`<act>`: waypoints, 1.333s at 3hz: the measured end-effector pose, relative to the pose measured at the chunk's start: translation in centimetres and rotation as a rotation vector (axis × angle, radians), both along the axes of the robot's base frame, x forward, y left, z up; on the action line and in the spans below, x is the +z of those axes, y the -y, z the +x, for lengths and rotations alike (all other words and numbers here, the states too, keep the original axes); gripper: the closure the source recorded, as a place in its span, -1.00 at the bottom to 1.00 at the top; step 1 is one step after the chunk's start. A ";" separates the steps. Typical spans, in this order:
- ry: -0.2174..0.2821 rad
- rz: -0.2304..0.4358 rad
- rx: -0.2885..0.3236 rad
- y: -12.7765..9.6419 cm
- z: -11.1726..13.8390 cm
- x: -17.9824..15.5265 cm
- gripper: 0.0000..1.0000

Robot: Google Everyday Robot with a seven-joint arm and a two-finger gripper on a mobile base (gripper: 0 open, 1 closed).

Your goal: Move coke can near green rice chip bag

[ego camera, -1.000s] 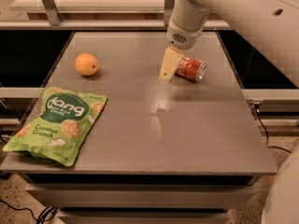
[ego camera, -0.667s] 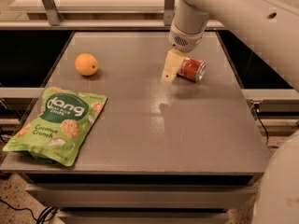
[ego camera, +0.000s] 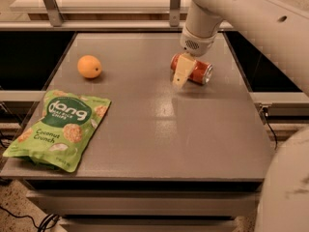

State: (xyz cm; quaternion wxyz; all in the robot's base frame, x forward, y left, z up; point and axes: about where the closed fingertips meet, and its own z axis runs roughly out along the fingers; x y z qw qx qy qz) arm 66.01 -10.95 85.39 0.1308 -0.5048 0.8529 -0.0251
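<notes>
The coke can (ego camera: 199, 72) lies on its side at the back right of the grey table (ego camera: 159, 129), red with a silver end facing right. My gripper (ego camera: 185, 71) hangs from the white arm and sits down over the can's left part. One pale finger (ego camera: 181, 74) stands in front of the can and the other is hidden behind it, so the jaws stand open around the can. The green rice chip bag (ego camera: 60, 128) lies flat at the front left corner, far from the can.
An orange (ego camera: 89, 66) sits at the back left of the table. The white arm (ego camera: 251, 13) crosses the upper right. A metal rail and shelf run behind the table's far edge. The robot's white body (ego camera: 285, 187) fills the lower right.
My gripper has shifted slightly right, from beside the can's left end to over the can. The can, orange and bag have not moved.
</notes>
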 end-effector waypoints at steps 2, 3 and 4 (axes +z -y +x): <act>-0.002 0.008 0.010 0.2 -0.2 0.0 0.26; 0.018 0.019 0.046 -0.3 -0.3 1.1 0.73; 0.047 0.029 0.098 -1.1 -0.9 3.1 1.00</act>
